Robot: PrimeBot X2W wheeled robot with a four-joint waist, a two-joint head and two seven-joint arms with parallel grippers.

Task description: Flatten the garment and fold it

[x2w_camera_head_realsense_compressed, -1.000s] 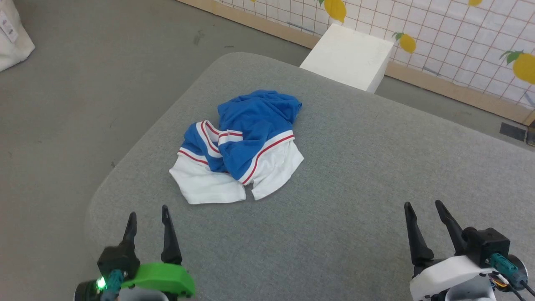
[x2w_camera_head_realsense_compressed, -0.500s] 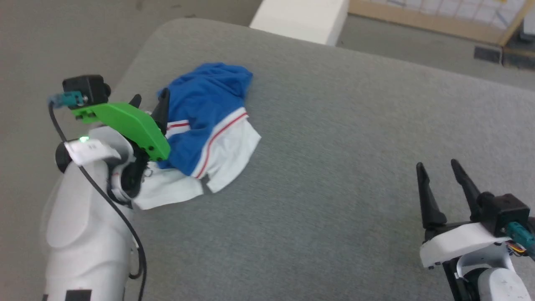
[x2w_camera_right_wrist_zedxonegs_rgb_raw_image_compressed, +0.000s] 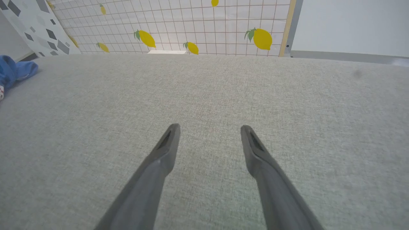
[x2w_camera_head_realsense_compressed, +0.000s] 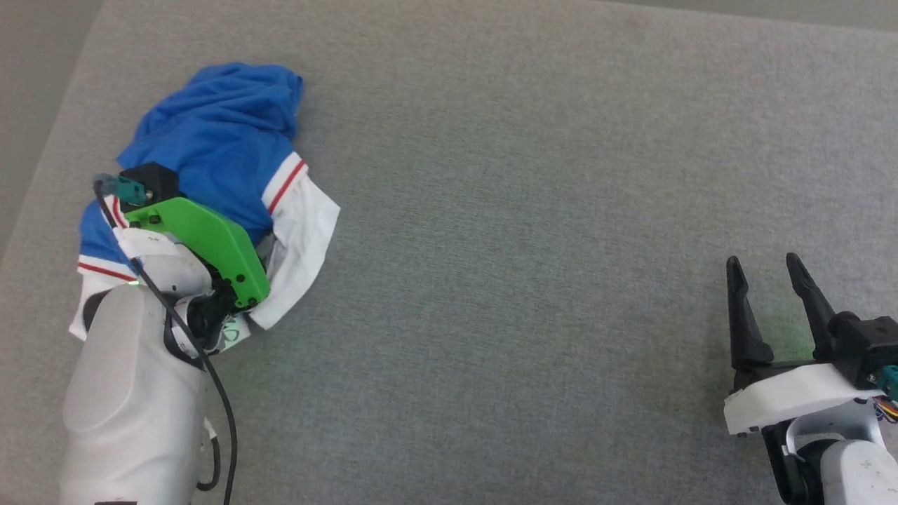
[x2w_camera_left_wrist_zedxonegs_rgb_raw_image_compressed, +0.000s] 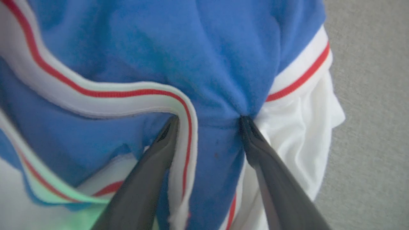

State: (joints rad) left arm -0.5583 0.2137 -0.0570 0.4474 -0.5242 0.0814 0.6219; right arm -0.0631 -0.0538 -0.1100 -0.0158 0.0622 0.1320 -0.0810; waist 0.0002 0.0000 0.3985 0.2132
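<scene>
Blue shirt (x2w_camera_head_realsense_compressed: 210, 140), grey desk (x2w_camera_head_realsense_compressed: 526, 210)
Shirt has white bands with thin red stripes; wall (x2w_camera_right_wrist_zedxonegs_rgb_raw_image_compressed: 223, 22) is white-gridded with yellow lemons.

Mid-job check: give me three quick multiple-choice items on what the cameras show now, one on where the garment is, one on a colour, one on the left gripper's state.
1. In the head view, where on the grey surface does the garment lie?
A. near its left edge
B. at its middle
C. near its right edge

2. What colour are the thin stripes on the garment's white bands?
A. green
B. red
C. black

3. How do the fingers of the left gripper stand?
A. shut, clear above the fabric
B. open, tips against the garment
C. shut on a lifted sleeve

Answers:
1 A, the crumpled heap sits by the surface's left edge.
2 B, red lines run along the white bands in the left wrist view.
3 B, the two fingers are spread with blue fabric between them, and the cloth puckers at the tips.
</scene>
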